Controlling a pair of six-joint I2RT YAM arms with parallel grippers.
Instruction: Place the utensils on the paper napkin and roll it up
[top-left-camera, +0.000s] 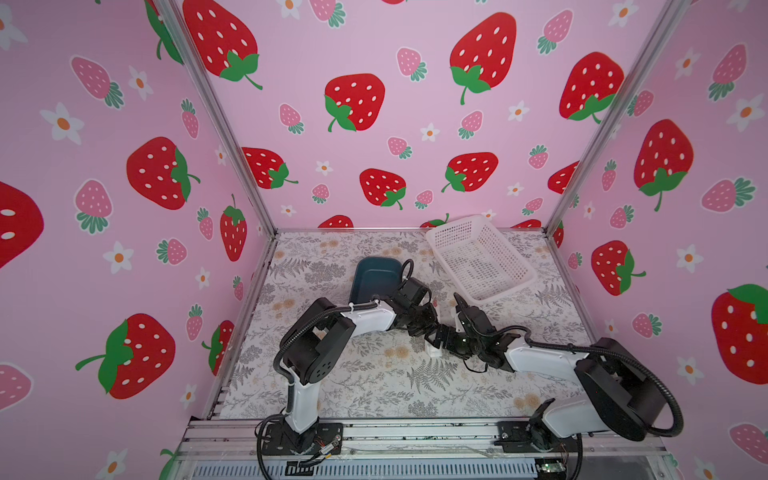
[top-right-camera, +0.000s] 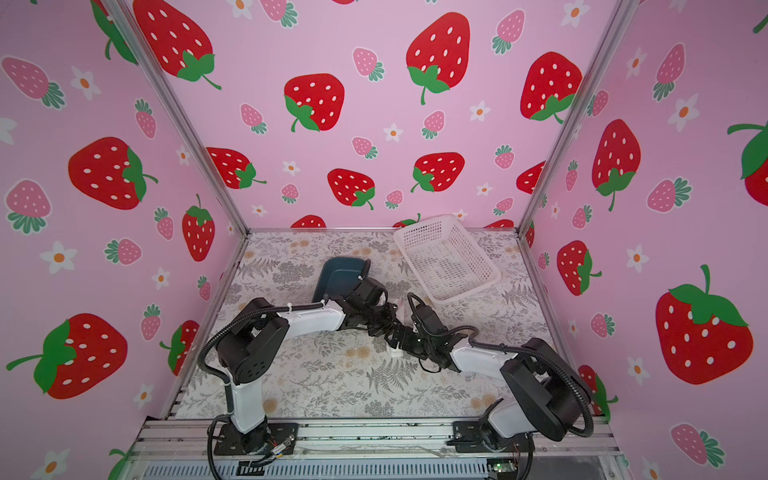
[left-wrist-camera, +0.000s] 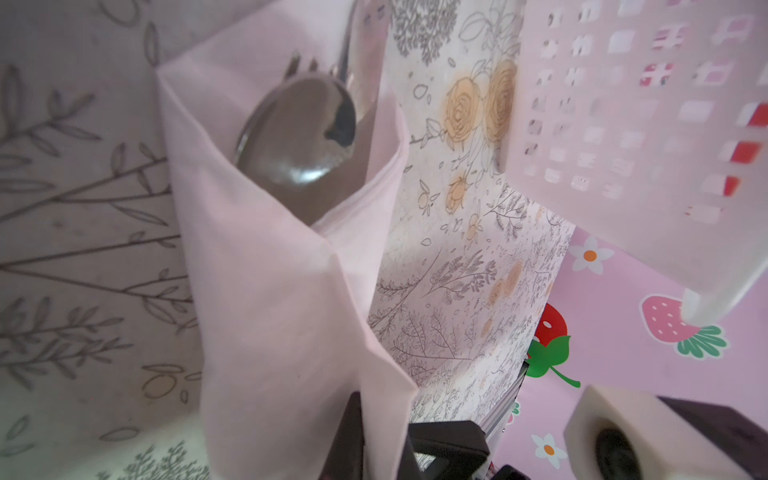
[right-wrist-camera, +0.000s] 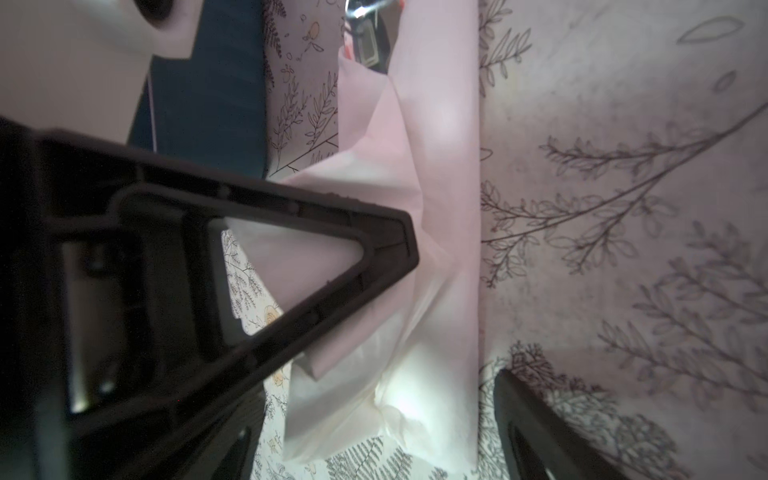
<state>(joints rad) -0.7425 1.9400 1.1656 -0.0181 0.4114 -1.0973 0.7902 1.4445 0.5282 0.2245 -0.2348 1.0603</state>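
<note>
The paper napkin (left-wrist-camera: 266, 291) is already folded around the utensils into a long narrow bundle, which lies about in the middle of the bench (top-left-camera: 374, 386), mostly covered by both arms in both top views. At its open end the bowl of the spoon (left-wrist-camera: 299, 133) looks out, with the tines of the fork (left-wrist-camera: 299, 62) behind it and one more slim metal piece beside them, too blurred to name. At the middle part of the bundle is the left gripper (left-wrist-camera: 386, 449); the paper passes between its two black fingers, which are clenched on it. The right gripper (right-wrist-camera: 459, 309) is released: its fingers stand wide apart, one on each side of the bundle, at the end opposite the spoon. The dark blue tub (top-left-camera: 374, 278) is just behind the arms, a little to the left side. The white perforated basket (top-left-camera: 440, 237) stands in the back right corner of the bench.
</note>
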